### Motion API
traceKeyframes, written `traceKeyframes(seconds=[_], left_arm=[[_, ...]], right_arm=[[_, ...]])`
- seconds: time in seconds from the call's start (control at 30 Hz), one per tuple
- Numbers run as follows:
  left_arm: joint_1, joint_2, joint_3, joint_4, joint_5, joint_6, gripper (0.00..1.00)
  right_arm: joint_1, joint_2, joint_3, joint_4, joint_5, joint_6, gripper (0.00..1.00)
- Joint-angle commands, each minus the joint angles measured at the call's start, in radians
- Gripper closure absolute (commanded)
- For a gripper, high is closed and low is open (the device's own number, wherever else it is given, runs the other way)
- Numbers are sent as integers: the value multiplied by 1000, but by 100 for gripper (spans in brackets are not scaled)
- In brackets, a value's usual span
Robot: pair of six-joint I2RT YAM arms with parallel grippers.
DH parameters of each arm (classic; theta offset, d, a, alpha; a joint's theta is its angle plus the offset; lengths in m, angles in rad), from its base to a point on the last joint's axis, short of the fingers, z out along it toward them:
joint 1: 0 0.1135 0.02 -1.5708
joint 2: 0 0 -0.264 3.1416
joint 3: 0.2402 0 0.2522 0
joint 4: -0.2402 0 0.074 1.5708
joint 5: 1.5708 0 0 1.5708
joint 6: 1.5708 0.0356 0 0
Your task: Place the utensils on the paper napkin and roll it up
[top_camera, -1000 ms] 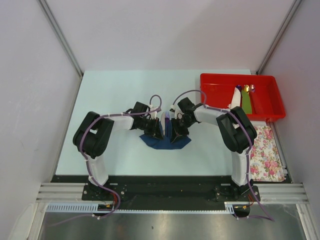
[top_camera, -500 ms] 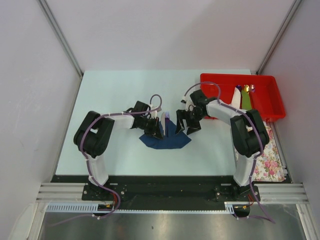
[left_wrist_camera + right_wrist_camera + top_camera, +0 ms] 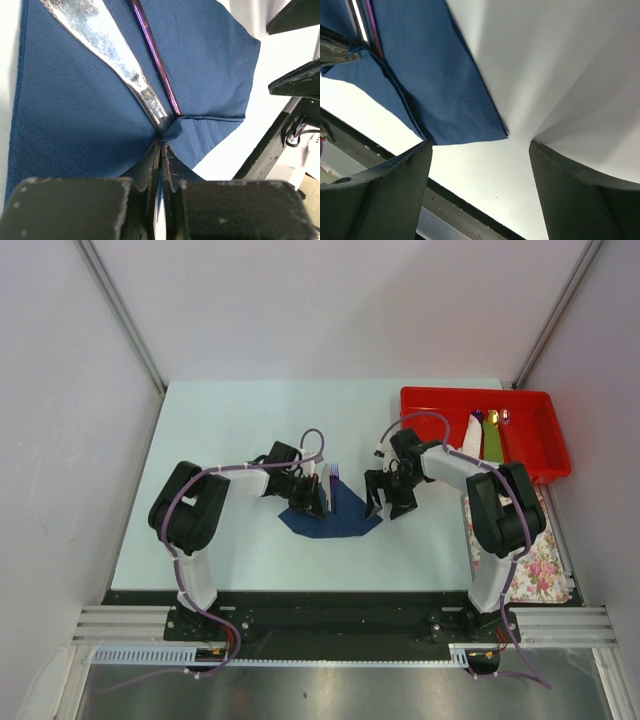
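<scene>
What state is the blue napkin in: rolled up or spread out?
Spread out: the napkin lies mostly flat, utensils uncovered on top; only one corner is folded over.

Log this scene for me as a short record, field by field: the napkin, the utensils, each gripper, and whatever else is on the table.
paper napkin: dark blue, on the table, one fold raised
utensils: silver utensil and purple fork, side by side on the napkin
left gripper: shut, pinching the napkin fold at the silver utensil's end
right gripper: open, holding nothing, beside the napkin's right corner
red tray: far right, holds other utensils
floral cloth: right edge
</scene>
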Motion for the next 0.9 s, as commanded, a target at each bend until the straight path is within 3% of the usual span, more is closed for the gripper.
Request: traceKeyframes(seconds=[0.0,0.3,0.53,0.63,0.87], left_arm=[[-26,43,6,-13,-82,18,93],[-26,49,12,-15,-87,23,93],[-26,49,9,-15,-90,31,93],[-26,52,9,-15,-91,29,94],[-26,58,20,-20,-91,31,94]], right_arm=[[11,32,-23,51,-70,7,19],[34,98,-18,189,-276,91,23],[6,32,-68,369,-418,219,28],[9,20,-81,406,-428,257,37],[26,57,-32,309,-368,219,59]])
